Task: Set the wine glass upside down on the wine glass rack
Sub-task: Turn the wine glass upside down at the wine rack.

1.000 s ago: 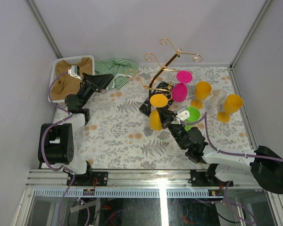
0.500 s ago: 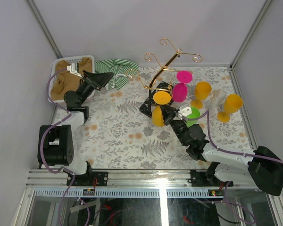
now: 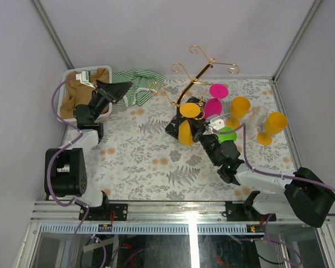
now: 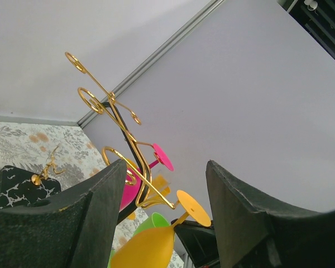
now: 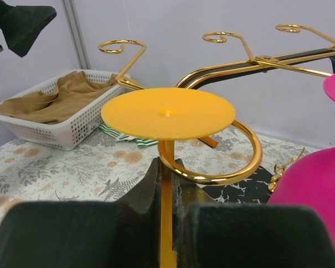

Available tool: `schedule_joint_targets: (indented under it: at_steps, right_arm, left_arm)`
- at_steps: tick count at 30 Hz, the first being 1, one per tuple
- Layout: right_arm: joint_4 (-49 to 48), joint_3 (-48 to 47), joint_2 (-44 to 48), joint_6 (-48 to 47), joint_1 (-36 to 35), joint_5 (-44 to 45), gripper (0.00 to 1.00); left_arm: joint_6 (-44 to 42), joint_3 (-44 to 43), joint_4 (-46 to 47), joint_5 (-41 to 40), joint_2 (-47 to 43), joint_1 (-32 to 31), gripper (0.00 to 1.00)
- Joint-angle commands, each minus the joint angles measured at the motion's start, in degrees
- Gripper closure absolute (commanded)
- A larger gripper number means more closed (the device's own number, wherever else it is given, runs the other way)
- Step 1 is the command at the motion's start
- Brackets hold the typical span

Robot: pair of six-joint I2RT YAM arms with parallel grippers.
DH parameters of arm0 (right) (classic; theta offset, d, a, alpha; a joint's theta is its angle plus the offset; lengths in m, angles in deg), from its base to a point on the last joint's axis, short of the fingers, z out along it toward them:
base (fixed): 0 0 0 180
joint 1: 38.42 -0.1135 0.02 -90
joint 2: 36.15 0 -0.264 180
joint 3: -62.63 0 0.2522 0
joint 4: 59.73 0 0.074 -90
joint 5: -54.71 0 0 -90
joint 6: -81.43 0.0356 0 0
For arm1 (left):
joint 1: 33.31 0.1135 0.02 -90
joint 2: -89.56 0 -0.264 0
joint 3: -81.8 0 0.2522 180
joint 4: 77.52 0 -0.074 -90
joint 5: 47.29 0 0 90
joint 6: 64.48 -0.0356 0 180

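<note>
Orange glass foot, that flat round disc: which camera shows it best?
The right wrist view: the orange glass's foot fills the middle, its stem clamped in the right tool. Top view shows it small; left wrist view, distant and tilted.

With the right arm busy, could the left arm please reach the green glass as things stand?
Probably not: the rack and the right gripper, shut on the orange glass, stand between the left gripper and the green glass.

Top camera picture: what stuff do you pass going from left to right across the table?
white basket → green striped cloth → held orange wine glass → pink wine glass → middle orange glass → far-right orange glass
</note>
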Motion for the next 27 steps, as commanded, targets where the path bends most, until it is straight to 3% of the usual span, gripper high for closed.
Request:
schedule_joint_targets:
  at_steps: [1, 17, 27]
  right_arm:
    - [-4.03, -2.34, 0.06, 0.04, 1.48, 3.08, 1.00]
    - [-1.98, 0.21, 4.01, -2.33, 1.76, 9.50, 1.00]
    - [2.79, 1.67, 8.24, -3.05, 1.73, 7.15, 1.00]
  left_arm:
    - [-1.16, -2.53, 1.05, 1.14, 0.69, 0.76, 0.41]
    - [-0.54, -4.63, 2.59, 1.57, 3.69, 0.85, 0.41]
    - [-7.98, -5.40, -5.77, 2.38, 0.71, 0.84, 0.41]
